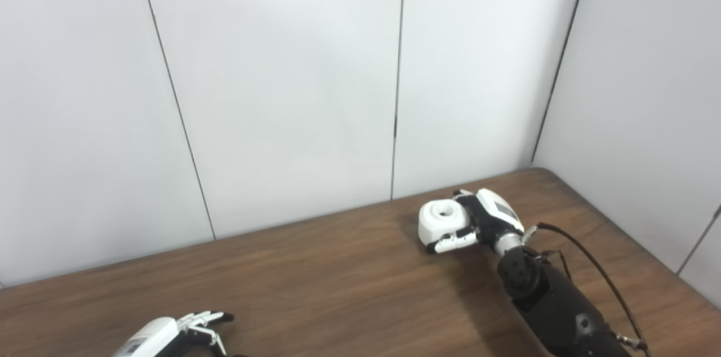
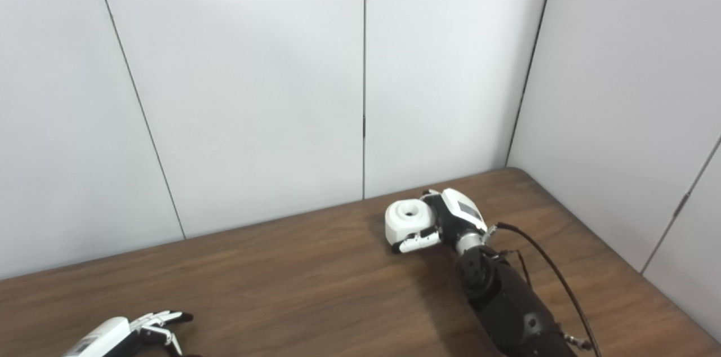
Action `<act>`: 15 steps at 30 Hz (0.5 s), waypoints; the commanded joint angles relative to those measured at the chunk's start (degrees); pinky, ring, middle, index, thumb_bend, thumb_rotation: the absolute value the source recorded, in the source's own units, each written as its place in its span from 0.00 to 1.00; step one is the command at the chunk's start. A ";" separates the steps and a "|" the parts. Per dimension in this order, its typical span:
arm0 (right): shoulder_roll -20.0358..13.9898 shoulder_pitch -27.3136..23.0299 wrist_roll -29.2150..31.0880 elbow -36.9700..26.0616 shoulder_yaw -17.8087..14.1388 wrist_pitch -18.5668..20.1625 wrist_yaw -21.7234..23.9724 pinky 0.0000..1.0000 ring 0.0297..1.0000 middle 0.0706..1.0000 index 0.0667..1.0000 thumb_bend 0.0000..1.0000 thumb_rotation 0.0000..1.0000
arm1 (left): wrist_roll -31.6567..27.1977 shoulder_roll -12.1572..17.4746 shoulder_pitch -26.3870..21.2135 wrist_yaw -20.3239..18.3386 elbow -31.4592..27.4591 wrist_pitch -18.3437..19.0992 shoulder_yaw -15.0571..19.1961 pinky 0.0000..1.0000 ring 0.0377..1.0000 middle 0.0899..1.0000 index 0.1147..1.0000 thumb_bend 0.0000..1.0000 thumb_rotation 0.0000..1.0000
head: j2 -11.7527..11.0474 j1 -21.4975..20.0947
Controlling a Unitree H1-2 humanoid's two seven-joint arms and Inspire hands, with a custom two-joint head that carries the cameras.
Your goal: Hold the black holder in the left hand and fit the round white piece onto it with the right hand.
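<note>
While the right hand (image 1: 479, 222) grips the round white piece (image 1: 442, 223) at right of centre of the frame, just above the wooden table (image 1: 315, 278), the fingers (image 1: 455, 241) wrap its lower side wall and its recessed centre hole faces upward. At the lower left edge, the left hand (image 1: 180, 331) is empty, fingers spread apart. No black holder is visible in either view. Judged by appearance, the piece is rigid moulded plastic, light and smooth, therefore somewhat slippery; hold it by the outer wall, leaving the centre hole unobstructed for fitting.
</note>
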 commanded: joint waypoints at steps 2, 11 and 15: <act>-0.26 0.06 -0.97 1.34 0.31 -0.53 -1.13 0.81 0.92 0.88 0.45 0.50 0.15 | 0.92 1.94 0.18 -1.54 -0.20 0.16 -0.01 0.96 0.94 0.91 0.41 0.51 0.04 | -0.02 -0.04; -0.02 0.38 -0.84 1.59 0.60 -1.02 -2.60 0.79 0.90 0.86 0.45 0.50 0.14 | 1.04 1.88 0.10 -1.22 0.19 -0.23 0.05 0.96 0.93 0.90 0.41 0.51 0.04 | 0.32 0.29; -0.21 0.90 -1.00 0.30 0.74 -0.74 -2.31 0.78 0.90 0.86 0.45 0.50 0.15 | 0.73 1.88 0.03 -1.47 -0.03 -0.24 0.05 0.95 0.93 0.90 0.41 0.51 0.04 | 1.46 1.94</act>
